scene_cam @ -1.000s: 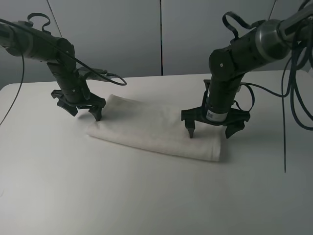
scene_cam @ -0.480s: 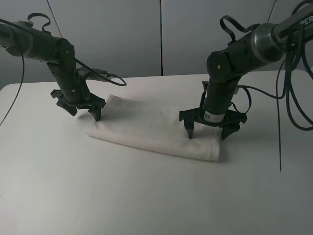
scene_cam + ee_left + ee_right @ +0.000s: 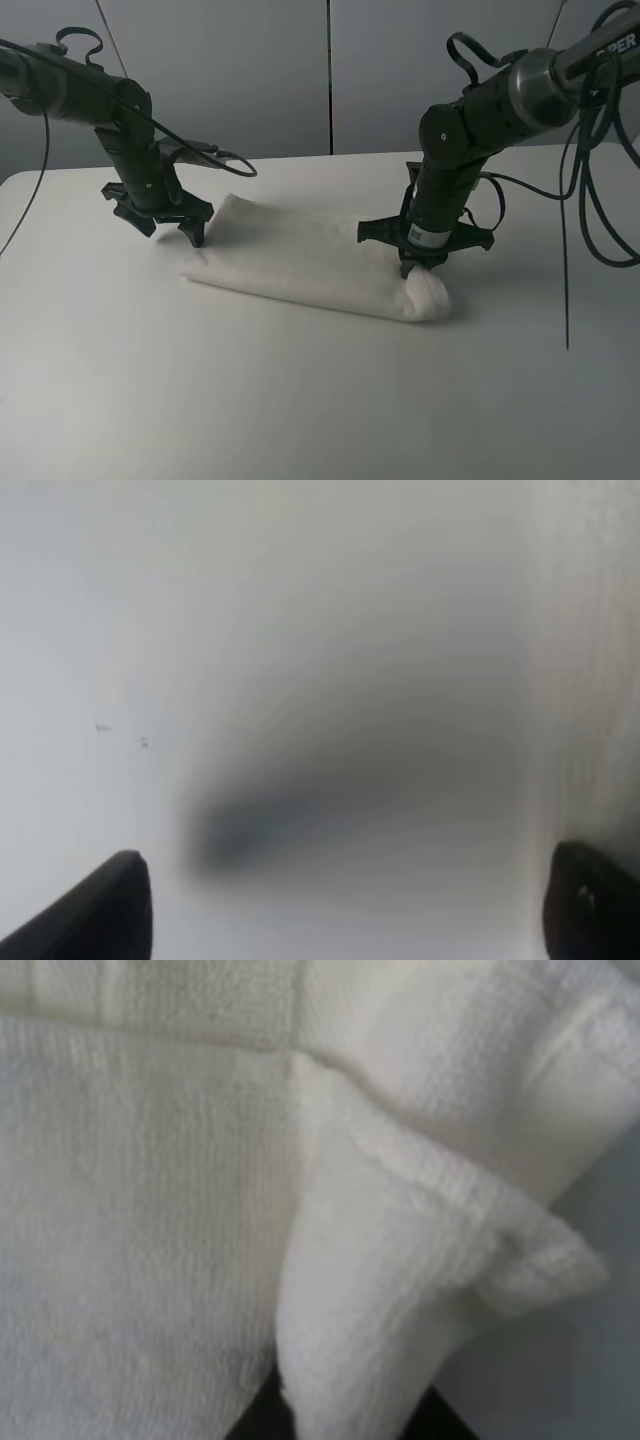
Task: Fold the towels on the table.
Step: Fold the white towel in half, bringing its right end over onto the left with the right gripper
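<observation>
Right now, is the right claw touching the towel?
Touching. The right wrist view shows a fold of the towel pinched up between the shut jaws of the right claw.

You have one white terry towel (image 3: 310, 262) on one white table (image 3: 300, 400). You count two dark robot arms (image 3: 95, 95) (image 3: 480, 115), each ending in one gripper: two grippers in all, the left gripper (image 3: 172, 230) and the right gripper (image 3: 412, 270).

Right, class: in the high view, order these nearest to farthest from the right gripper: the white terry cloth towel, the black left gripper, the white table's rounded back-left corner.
1. White terry cloth towel: its right end is pinched in the right gripper.
2. Black left gripper: open, at the towel's left end.
3. White table's rounded back-left corner: far left, beyond that gripper.
</observation>
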